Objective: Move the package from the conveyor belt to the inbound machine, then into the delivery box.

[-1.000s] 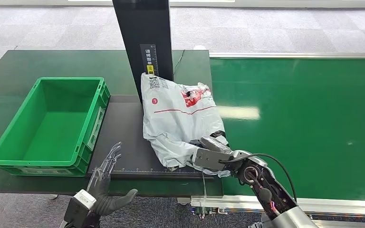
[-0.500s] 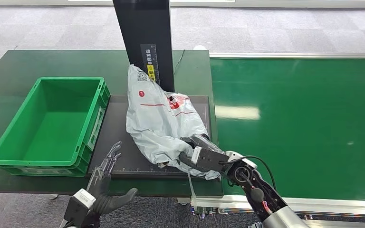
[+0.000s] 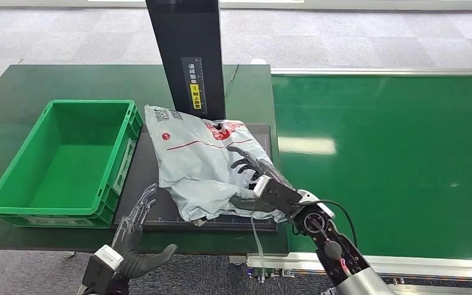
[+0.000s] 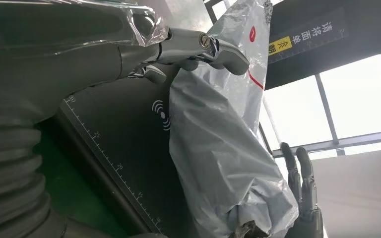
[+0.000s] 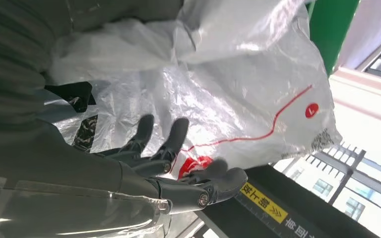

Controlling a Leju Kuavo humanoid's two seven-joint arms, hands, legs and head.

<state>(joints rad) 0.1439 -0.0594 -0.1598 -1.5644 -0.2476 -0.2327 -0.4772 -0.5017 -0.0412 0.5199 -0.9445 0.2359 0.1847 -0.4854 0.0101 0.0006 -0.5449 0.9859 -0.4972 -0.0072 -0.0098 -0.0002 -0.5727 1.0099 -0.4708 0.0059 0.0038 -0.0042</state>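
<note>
The grey-white plastic package (image 3: pixel 200 163) with a red line and red logo lies crumpled on the black platform (image 3: pixel 153 153) of the inbound machine, just in front of its dark column (image 3: pixel 187 49). My right hand (image 3: pixel 255 181) hovers at the package's near right side with fingers spread and holds nothing. In the right wrist view the dark fingers (image 5: pixel 163 148) stretch out beside the package (image 5: pixel 228 74). My left hand (image 3: pixel 136 224) is open at the table's front edge, left of the package (image 4: pixel 218 148).
An empty green crate (image 3: pixel 12 172) stands on the dark green table to the left of the platform. The green conveyor belt (image 3: pixel 393 166) runs on the right, with a metal rail along its near edge.
The package has come down from leaning on the column to lying flat, and has shifted left. My right hand has let go of it and spread its fingers. The left hand stayed put.
</note>
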